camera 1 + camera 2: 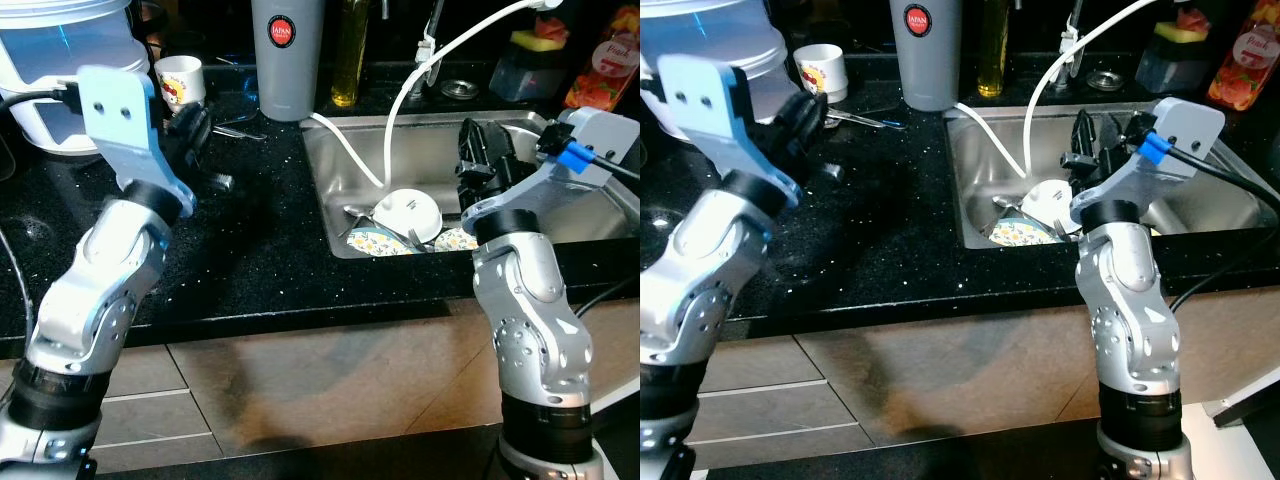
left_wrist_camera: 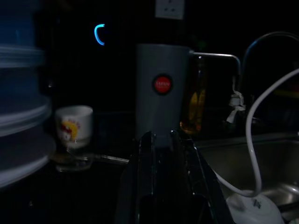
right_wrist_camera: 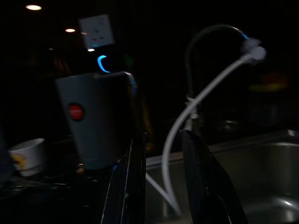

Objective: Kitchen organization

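Note:
A steel sink [image 1: 338,165] set into the black counter holds an upturned white bowl [image 1: 410,212], a patterned plate [image 1: 375,242] and some cutlery. My right gripper [image 1: 1095,132] hovers over the sink's middle, fingers apart and empty, pointing toward the back. My left gripper [image 1: 195,125] is raised over the counter left of the sink, aimed at the grey tumbler [image 1: 287,60]. Its fingers [image 2: 145,140] stand a narrow gap apart with nothing between them. A white cup [image 1: 180,80] stands behind it.
A white hose [image 1: 345,150] runs from the tap down into the sink. An oil bottle [image 1: 350,55] stands next to the tumbler. Loose utensils [image 1: 235,128] lie on the counter. White containers [image 1: 60,60] fill the back left; a juice carton [image 1: 605,70] and sponge holder [image 1: 530,60] sit back right.

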Motion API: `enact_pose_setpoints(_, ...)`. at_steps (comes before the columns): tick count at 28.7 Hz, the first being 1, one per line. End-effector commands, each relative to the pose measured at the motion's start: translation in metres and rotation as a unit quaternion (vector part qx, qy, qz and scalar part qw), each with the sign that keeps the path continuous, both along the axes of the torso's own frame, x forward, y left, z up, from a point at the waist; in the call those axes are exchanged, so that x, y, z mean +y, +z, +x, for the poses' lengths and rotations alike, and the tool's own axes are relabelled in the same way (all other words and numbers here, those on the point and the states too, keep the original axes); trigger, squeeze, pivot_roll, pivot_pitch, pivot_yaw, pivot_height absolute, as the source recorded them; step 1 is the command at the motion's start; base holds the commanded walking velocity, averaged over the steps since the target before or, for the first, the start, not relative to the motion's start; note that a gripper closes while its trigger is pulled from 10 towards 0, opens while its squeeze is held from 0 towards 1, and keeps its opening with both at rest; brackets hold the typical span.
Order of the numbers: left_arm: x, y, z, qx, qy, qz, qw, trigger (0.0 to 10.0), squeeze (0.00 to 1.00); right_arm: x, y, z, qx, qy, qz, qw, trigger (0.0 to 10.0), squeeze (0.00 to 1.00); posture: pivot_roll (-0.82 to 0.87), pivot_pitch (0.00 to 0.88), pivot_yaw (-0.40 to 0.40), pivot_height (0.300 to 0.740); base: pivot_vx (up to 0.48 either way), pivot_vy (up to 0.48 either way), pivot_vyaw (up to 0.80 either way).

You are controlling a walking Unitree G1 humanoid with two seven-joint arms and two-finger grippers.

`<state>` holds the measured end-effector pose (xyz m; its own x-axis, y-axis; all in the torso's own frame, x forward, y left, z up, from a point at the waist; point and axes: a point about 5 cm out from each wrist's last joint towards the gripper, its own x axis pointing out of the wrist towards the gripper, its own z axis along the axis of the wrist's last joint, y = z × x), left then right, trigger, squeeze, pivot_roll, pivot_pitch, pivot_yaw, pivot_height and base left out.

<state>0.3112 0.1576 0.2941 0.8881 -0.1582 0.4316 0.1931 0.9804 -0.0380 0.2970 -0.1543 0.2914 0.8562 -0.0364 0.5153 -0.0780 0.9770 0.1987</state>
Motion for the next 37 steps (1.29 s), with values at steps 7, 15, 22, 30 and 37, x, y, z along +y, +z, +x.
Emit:
enact_pose_setpoints(7,-0.016,-0.007,0.003,-0.011,0.03,0.046,0.998,10.0,0.0,0.0,-0.006,0.006,0.015,-0.014,0.012,1.0,10.0,0.0,0.08,0.0,-0.024,0.74,0.0,0.0,0.0)
enact_pose_setpoints(15,-0.027,-0.004,0.008,-0.02,0.02,0.039,0.999,10.0,0.0,-0.012,-0.007,0.009,0.023,-0.038,0.03,0.999,10.0,0.0,0.06,0.0,-0.033,0.74,0.0,0.0,0.0)
enact_pose_setpoints(22,-0.031,-0.005,0.007,-0.023,0.017,0.035,0.999,10.0,0.0,-0.015,-0.009,0.01,0.028,-0.046,0.033,0.998,10.0,0.0,0.06,0.0,-0.034,0.74,0.0,0.0,0.0)
enact_pose_setpoints(30,-0.037,-0.009,0.007,-0.025,0.023,0.046,0.998,10.0,0.0,-0.013,-0.009,0.011,0.028,-0.04,0.034,0.998,10.0,0.0,0.06,0.0,-0.034,0.74,0.0,0.0,0.0)
enact_pose_setpoints(37,-0.032,-0.012,0.011,-0.02,0.046,0.064,0.997,10.0,0.0,-0.015,-0.01,0.011,0.029,-0.043,0.033,0.998,10.0,0.0,0.06,0.0,-0.038,0.74,0.0,0.0,0.0)
